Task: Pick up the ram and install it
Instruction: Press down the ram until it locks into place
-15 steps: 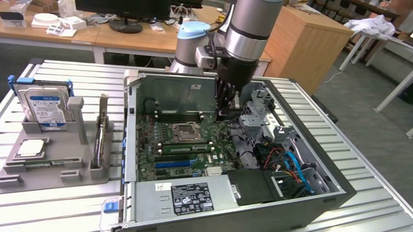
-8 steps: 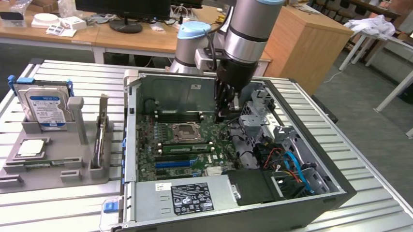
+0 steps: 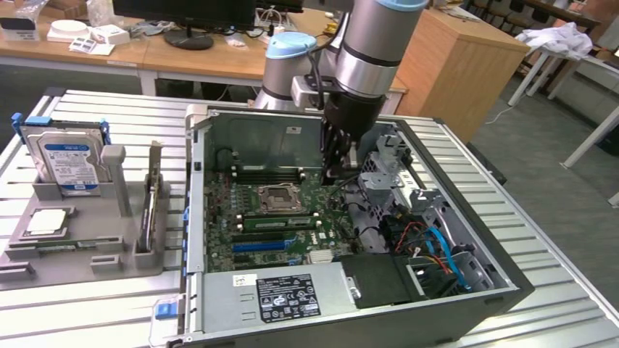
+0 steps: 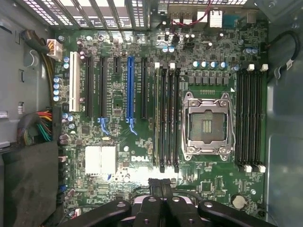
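The ram [image 3: 277, 222] is a long green stick seated in a memory slot beside the empty processor socket [image 3: 275, 197] on the motherboard. In the wrist view the ram [image 4: 157, 118] fills the outermost slot of that bank. My gripper [image 3: 335, 174] hangs inside the open computer case, over the board past the ends of the memory slots and apart from the ram. Its dark fingers [image 4: 154, 187] are pressed together with nothing between them.
The case walls [image 3: 198, 181] and a drive cage with cables [image 3: 425, 232] hem in the arm. A grey holder tray [image 3: 87, 239] at the exterior view's left carries a hard drive [image 3: 66, 159], a processor chip [image 3: 46, 221] and a thin board on edge [image 3: 152, 203].
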Controlling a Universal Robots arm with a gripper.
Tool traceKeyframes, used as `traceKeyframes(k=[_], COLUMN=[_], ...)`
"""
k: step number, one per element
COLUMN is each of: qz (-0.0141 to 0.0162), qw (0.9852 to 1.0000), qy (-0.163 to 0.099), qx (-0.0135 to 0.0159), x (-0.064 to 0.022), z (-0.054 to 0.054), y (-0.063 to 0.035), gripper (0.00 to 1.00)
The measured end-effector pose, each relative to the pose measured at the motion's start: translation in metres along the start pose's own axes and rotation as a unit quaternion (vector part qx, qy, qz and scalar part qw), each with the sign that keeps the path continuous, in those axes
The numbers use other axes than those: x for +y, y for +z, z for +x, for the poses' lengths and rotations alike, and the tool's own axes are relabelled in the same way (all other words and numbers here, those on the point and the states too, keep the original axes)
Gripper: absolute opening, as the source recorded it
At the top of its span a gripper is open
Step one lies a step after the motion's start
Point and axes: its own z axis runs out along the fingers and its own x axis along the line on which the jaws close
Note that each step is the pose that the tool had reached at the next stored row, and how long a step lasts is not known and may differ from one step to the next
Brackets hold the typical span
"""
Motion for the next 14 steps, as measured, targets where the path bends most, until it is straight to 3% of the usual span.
traceKeyframes(k=[14], qz=[0.0000], qw=[1.0000], qy=[0.000], qx=[0.0000], x=[0.0000], z=[0.0000], y=[0.0075], gripper=[0.11])
